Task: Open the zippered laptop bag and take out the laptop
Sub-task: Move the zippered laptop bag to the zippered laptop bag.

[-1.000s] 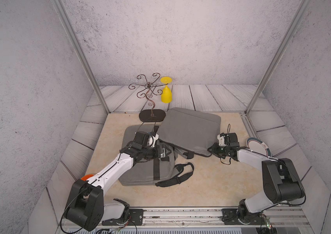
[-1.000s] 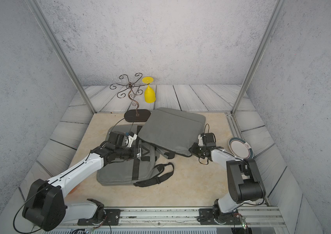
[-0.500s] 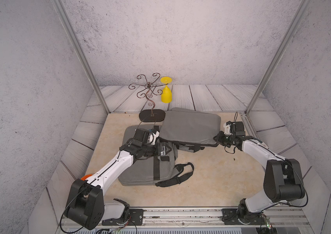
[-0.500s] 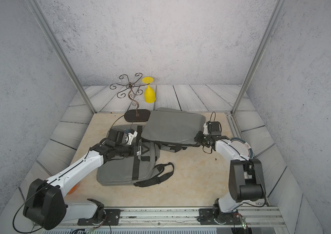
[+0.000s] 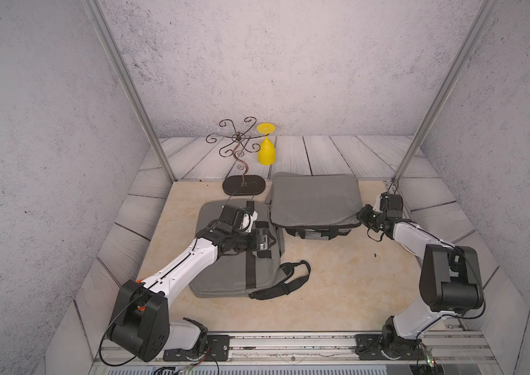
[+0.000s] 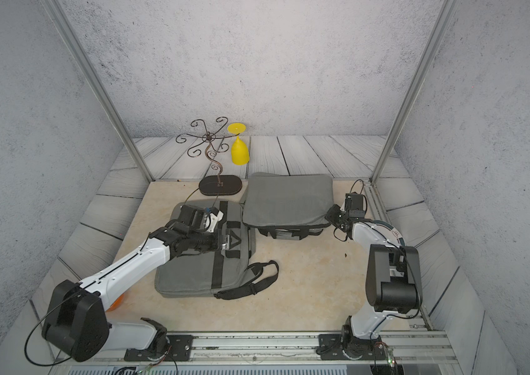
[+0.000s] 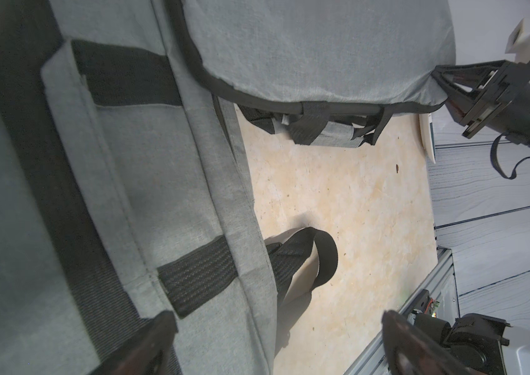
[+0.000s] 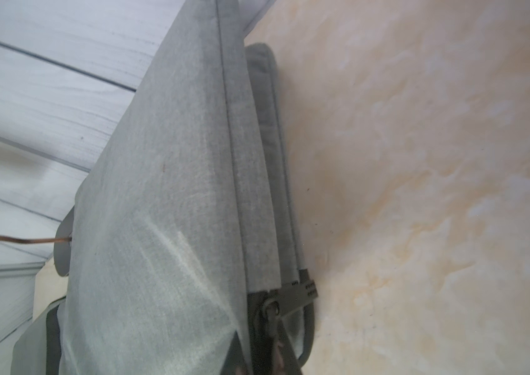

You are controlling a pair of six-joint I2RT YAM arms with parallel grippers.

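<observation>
The grey zippered laptop bag [image 5: 315, 199] is at the back right with its front edge lifted, its handles tucked under the front edge. My right gripper [image 5: 361, 217] is at the bag's front right corner. Its jaws are shut on the zipper pull [image 8: 271, 311], and the right gripper [image 8: 263, 363] shows only as dark tips. My left gripper [image 5: 265, 242] hovers open, nothing between its fingers [image 7: 159, 324], over the right edge of a second grey bag [image 5: 234, 269] with black straps. The laptop is hidden.
A wire stand [image 5: 243, 186] on a dark oval base and an upturned yellow goblet [image 5: 266, 152] stand behind the bags. A plate [image 6: 390, 230] lies under my right forearm. The second bag's shoulder strap [image 5: 283, 285] loops onto the mat. A metal rail [image 5: 289, 339] runs along the front.
My right gripper has drawn back and to the right with the bag's corner. The laptop bag has swung from tilted to square and slid off the second bag. The left arm barely moved.
</observation>
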